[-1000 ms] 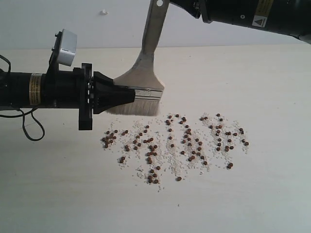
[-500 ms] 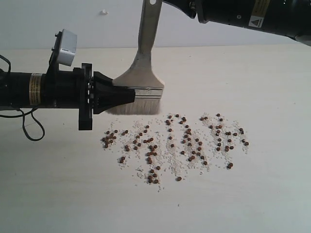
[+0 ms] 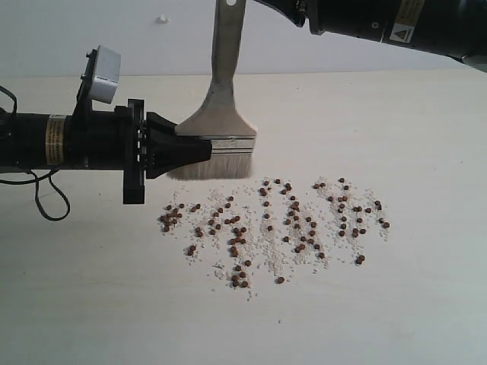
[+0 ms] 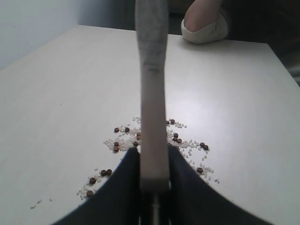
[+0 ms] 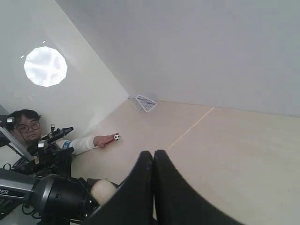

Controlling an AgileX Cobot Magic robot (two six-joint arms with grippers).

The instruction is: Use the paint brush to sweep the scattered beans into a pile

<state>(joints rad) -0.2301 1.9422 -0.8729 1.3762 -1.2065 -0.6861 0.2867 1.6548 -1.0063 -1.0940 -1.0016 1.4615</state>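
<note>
Beans point(image 3: 274, 224) lie spread in a wide strip across the centre of the frame; no heap formed. Paint brush point(image 3: 221, 125) stands upright just above the strip's left half, bristles down. Left gripper point(image 3: 204, 149) is clamped part-closed on its metal collar. Right gripper point(image 5: 153, 171) is pressed shut and empty, its arm close to the handle top, upper right.

Risks: a fast stroke likely flicks round beans outward; a knock on the handle could twist the brush.
</note>
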